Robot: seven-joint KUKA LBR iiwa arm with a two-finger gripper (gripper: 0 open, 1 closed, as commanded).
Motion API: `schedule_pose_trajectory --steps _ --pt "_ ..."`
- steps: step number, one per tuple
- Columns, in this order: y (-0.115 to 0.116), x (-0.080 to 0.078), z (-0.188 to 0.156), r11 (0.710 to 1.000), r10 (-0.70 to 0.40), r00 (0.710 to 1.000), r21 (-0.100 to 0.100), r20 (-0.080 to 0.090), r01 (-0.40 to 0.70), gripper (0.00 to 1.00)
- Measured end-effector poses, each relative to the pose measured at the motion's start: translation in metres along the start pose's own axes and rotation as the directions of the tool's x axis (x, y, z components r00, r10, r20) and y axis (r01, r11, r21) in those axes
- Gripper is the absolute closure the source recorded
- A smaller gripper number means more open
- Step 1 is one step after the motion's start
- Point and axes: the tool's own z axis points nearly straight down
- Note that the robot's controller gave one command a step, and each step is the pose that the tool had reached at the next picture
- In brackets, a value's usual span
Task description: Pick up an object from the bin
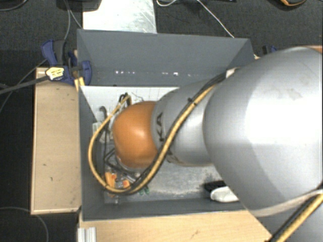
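Barely anything can be made out beneath the gripper [119,180]. A few small orange and green bits [112,177] peek out at the bin's near left corner, so crowded by wiring that I cannot tell their kind, or whether they are loose things or robot parts. Whether the gripper holds anything, or stands apart or together, cannot be told, because the orange wrist cover [132,134] sits right above it. A yellow-and-black cable [96,140] loops round that cover. Farther right, on the grey floor, a white object [222,194] with a black part lies half hidden under the silver arm [262,135], which blankets most of the bin [151,59].
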Motion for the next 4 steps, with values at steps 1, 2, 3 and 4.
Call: schedule_pose_trajectory --steps 1,2,3,4 --pt "0.000 0.000 -0.001 1.000 0.000 1.000 0.000 0.001 0.000 1.00" --pt "0.000 0.000 -0.003 1.000 0.001 1.000 -0.001 0.001 -0.001 1.00" --pt "0.000 0.001 -0.006 1.000 0.001 1.000 0.000 -0.001 -0.001 1.00" --pt "0.000 0.001 -0.012 1.000 0.002 1.000 -0.001 0.000 -0.002 1.00"
